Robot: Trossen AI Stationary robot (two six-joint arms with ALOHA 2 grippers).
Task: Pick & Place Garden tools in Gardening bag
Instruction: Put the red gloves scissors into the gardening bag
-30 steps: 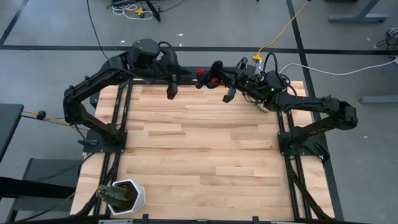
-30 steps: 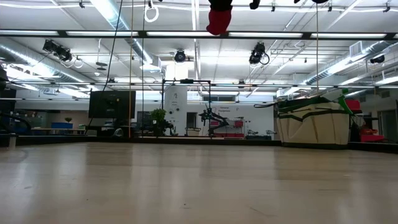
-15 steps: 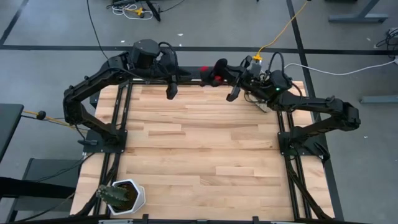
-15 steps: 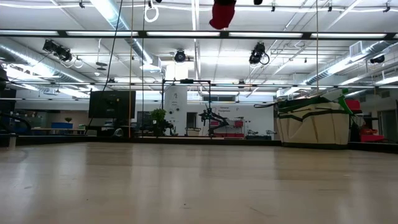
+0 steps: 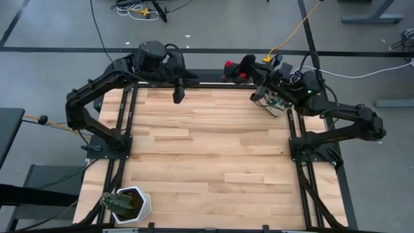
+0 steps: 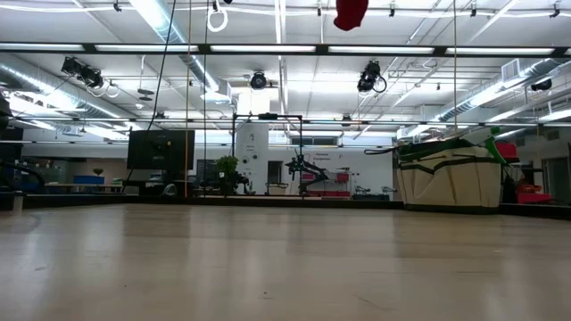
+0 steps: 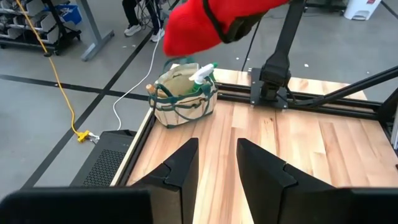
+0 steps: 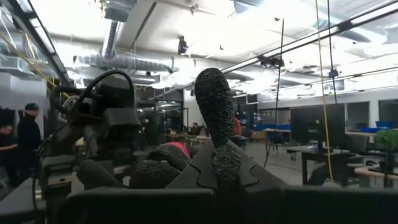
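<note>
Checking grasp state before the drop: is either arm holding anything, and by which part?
The right gripper is shut on the red glove, which hangs from the jaws; the exact pinch spot can't be told. The left gripper holds nothing.

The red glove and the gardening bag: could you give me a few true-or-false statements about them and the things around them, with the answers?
1. The right gripper holds the red glove in the air. True.
2. The red glove lies inside the gardening bag. False: it hangs outside the bag.
3. A green watering vessel sits in the bag. True.
4. The left gripper grips a tool. False: its fingers stand apart with nothing between them.
5. The white pot stands beside the bag. False: it stands at the opposite corner of the table.
</note>
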